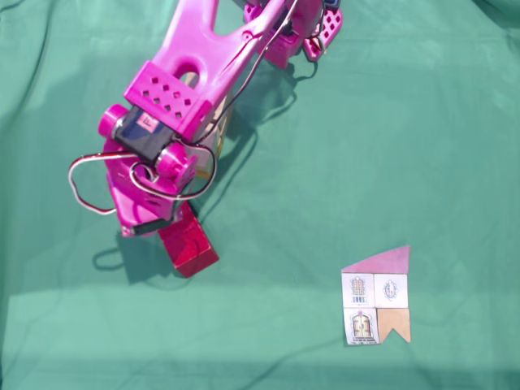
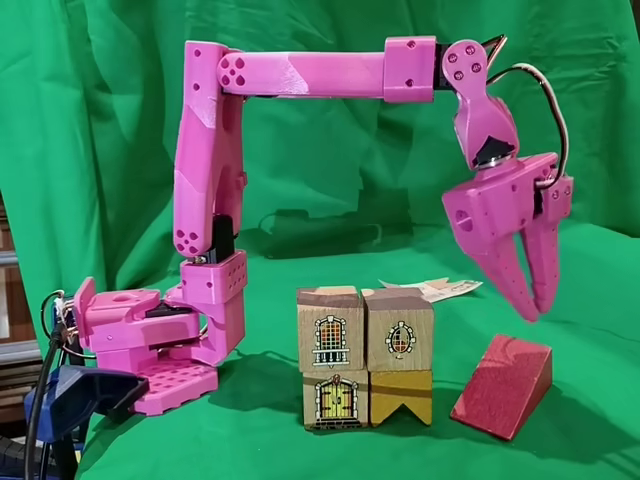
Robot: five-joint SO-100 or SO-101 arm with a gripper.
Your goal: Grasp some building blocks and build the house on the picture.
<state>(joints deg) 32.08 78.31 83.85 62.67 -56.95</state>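
Arm [image 2: 215,180] first, operator: in a fixed view taken from the front, you are seeing the pink base [image 2: 140,345] sitting at the left on the green cloth [image 2: 100,150], with the upper link running level to the right and the wrist dropping down.

Right of the base, four blocks are standing as a two-by-two wall: a pale cube with a window drawing [image 2: 329,328] is resting on a pale cube with a door drawing [image 2: 335,398], and a cube with an oval window [image 2: 399,329] is resting on the ochre notched block [image 2: 401,396]. All four are touching their neighbours.

Further right, the gripper [image 2: 534,300] is hanging above the cloth with its fingers pointing down and only a narrow gap between the tips; you are looking at an empty claw, nearly closed. Just below and a little left of it, the dark red wedge block [image 2: 502,385] is lying on the cloth, apart from the fingers and just beside the wall.

In a fixed view from above, the gripper [image 1: 154,219] is sitting at the left with the red wedge [image 1: 188,248] poking out beneath it; the wall is hidden under the arm. The picture [image 1: 376,296] is lying flat at lower right, well apart from everything.
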